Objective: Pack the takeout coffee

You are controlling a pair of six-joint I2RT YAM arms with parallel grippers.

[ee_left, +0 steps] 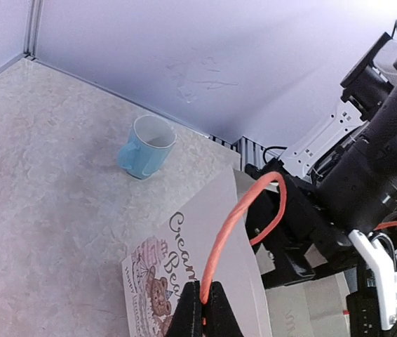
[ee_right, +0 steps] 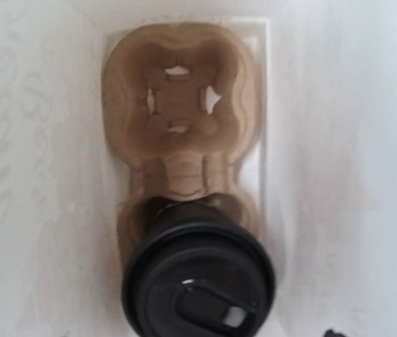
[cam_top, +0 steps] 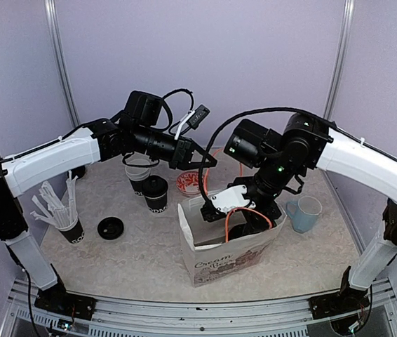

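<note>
One takeout coffee point(ee_right: 198, 281), black with its lid on, stands in the near slot of a brown cardboard carrier point(ee_right: 184, 91) at the bottom of the white paper bag point(cam_top: 230, 249). My right gripper point(cam_top: 243, 223) reaches into the bag from above. Its jaws stand apart, off the lid. Up and to the left of the bag, my left gripper point(ee_left: 203, 284) is shut on the bag's orange handle point(ee_left: 235, 221). A second lidded coffee point(cam_top: 156, 194) stands on the table left of the bag, with an open black cup point(cam_top: 139, 174) behind it.
A loose black lid point(cam_top: 110, 227) lies at the left. A black cup of white straws point(cam_top: 69, 223) stands further left. Right of the bag is a light-blue mug point(cam_top: 305, 213). A small red-patterned dish point(cam_top: 188, 183) sits behind the bag.
</note>
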